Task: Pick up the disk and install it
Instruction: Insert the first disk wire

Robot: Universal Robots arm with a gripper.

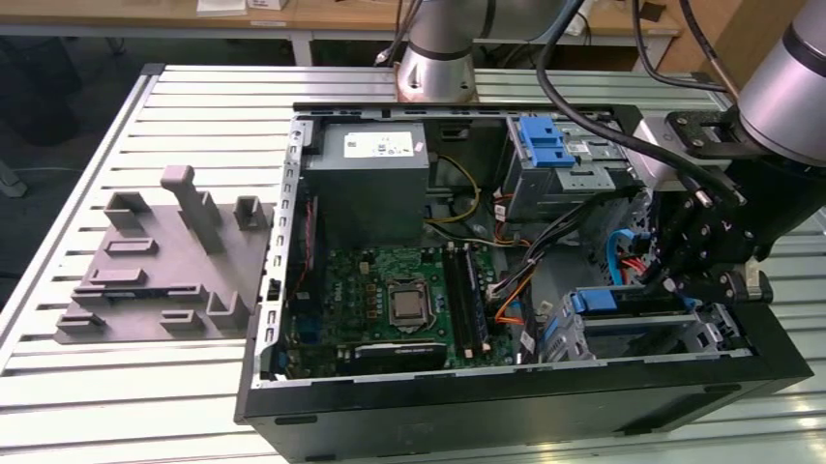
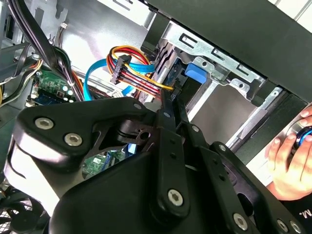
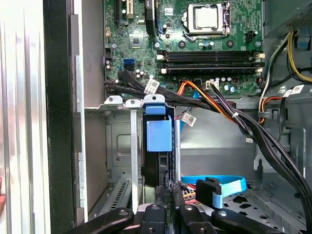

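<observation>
While seated upright in drive cage (image 3: 114,146) at case's near right: disk (image 3: 158,136); gripper (image 3: 168,207) closed thin on its rear edge. Best pressed straight, clear of cables (image 3: 219,109).

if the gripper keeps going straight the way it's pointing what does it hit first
Most likely the disk, standing on edge in the metal drive cage just ahead of the gripper. The fingertips already look at or against its near edge, though depth is hard to judge.

- A ribbed, pale metal table (image 1: 77,387) filled the foreground.
- A wooden bench (image 1: 323,17) stood beyond it.
- Dark floor (image 1: 52,106) lay between, evenly lit.
</observation>
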